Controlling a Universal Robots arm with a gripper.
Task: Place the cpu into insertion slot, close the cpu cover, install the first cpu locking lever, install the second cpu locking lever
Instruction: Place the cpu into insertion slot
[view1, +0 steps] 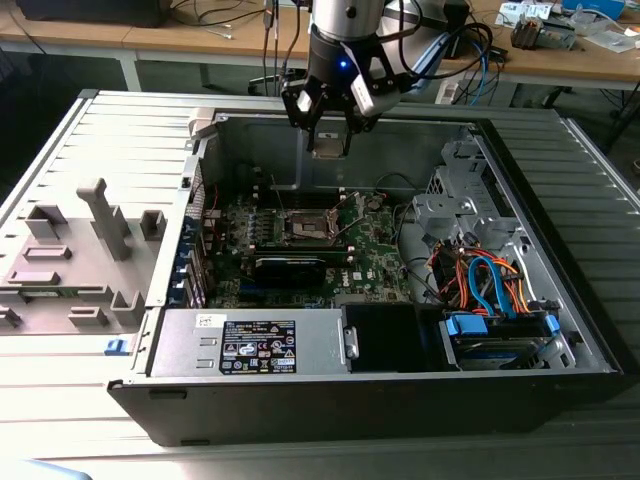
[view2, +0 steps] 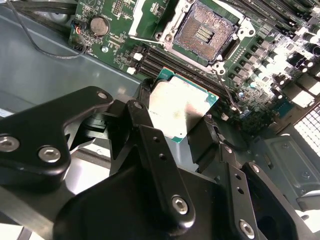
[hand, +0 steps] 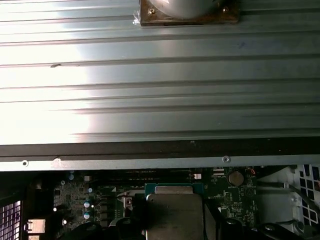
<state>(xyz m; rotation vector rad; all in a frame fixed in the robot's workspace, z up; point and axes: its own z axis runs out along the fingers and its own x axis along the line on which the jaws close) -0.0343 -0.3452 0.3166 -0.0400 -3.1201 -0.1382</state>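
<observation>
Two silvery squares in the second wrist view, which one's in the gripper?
The cpu, the plain metal-topped square with a green edge, clamped in the gripper. The insertion slot sits on the board, its contacts bare.

Cpu (view2: 182, 107): two edges hidden behind fingers (view2: 202, 142) of the gripper (view2: 175, 127), second wrist view. In the first wrist view, the cpu (hand: 175, 217) is cut by the picture's edge. Insertion slot (view2: 202, 30): one side cut off by the edge.

cpu (view2: 184, 106) top dull silvery metal; tool (view2: 174, 117) matt black, probably plastic.
</observation>
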